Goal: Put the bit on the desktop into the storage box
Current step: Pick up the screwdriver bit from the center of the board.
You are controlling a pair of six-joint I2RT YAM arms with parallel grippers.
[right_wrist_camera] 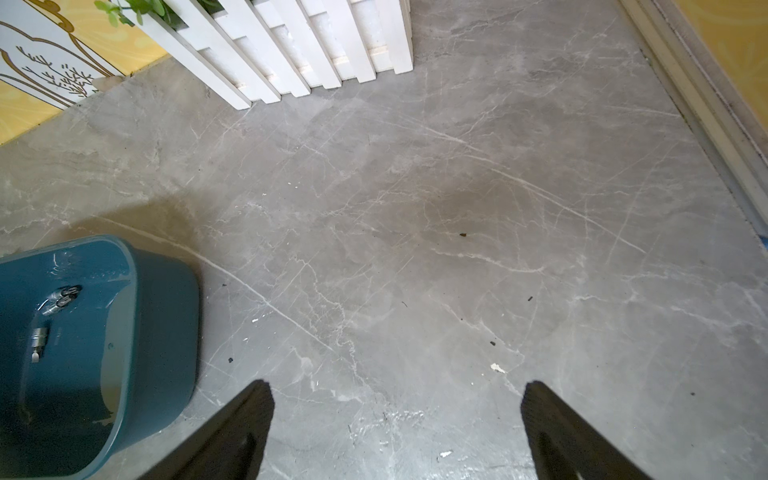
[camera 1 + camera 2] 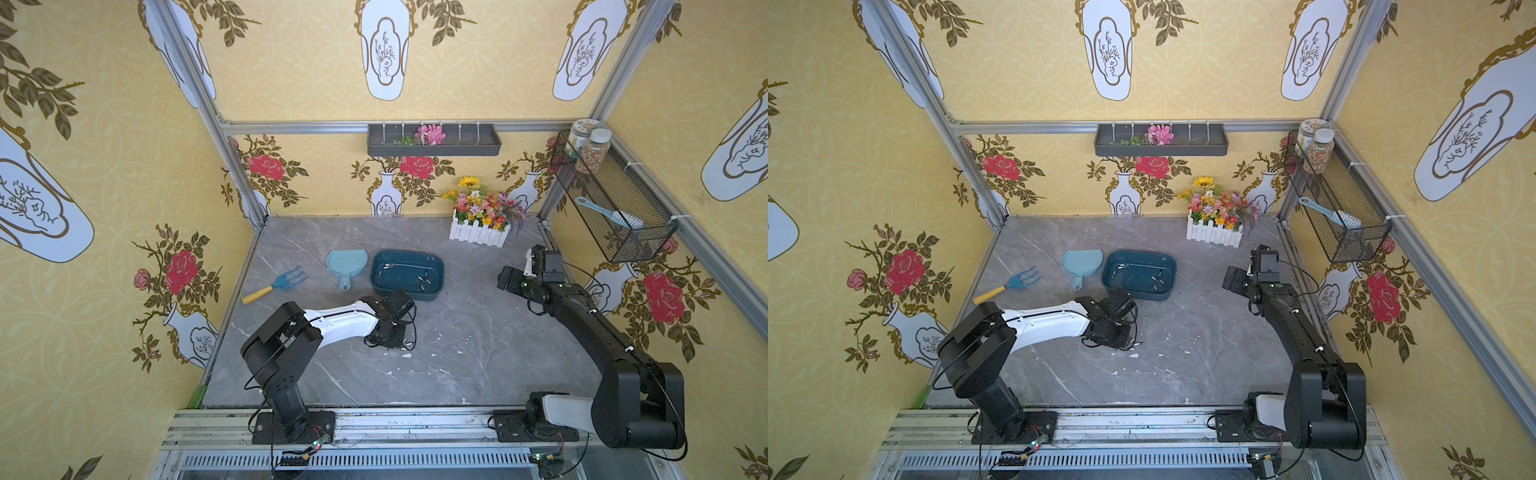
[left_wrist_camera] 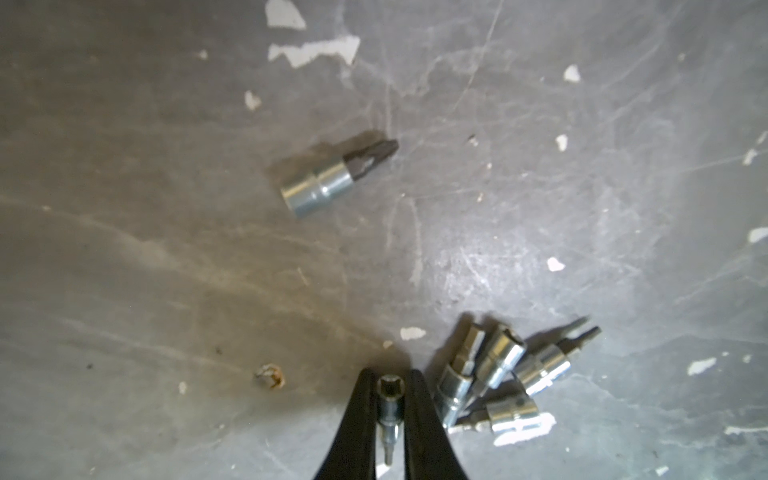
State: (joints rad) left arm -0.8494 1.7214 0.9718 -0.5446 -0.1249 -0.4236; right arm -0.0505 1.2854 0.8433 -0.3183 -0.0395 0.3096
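grey marble-look desktop (image 2: 465, 332), white-veined and flecked with pale chips (image 3: 311, 52), inside a booth of yellow vase-and-rose wallpaper (image 2: 104, 166). left gripper (image 3: 391, 374) clenched upon one bit (image 3: 390, 401), down at the surface near the teal storage box (image 2: 409, 296); further bits (image 3: 498, 374) lie loose just beside it. right gripper (image 1: 399, 386) spread wide, grasping nothing, above bare desktop near the white fence planter (image 1: 291, 54).
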